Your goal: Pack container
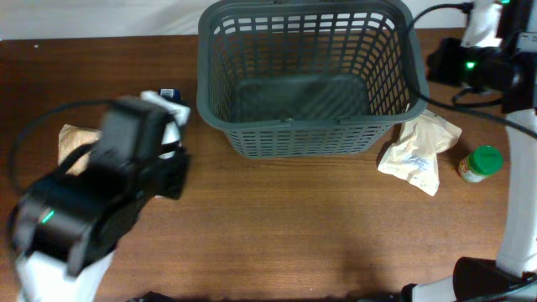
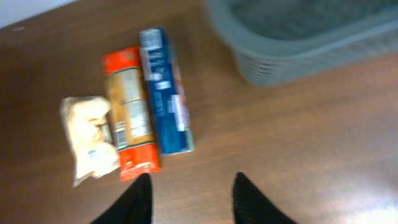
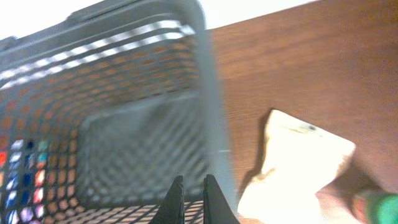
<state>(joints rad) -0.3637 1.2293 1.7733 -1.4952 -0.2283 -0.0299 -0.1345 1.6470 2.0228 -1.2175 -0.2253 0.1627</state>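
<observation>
Grey basket [image 1: 302,138] is parked at the back middle of the bench [image 1: 294,226]; left tool [image 2: 193,202] is held wide above three packets [image 2: 146,106], right tool [image 3: 191,202] is pinched narrow by the basket wall.

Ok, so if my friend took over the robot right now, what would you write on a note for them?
Left pincer: open, empty, above the table near three packets.
Right pincer: nearly shut, nothing seen in it, by the basket's right side.
Basket: at the back of the table; looks empty.
Left of the basket, side by side: blue packet, orange packet, small pale bag.
Right of it: crumpled pale bag, green-lidded jar.
Done: nothing packed yet.
Left to do: all five things need to go in the basket.
</observation>
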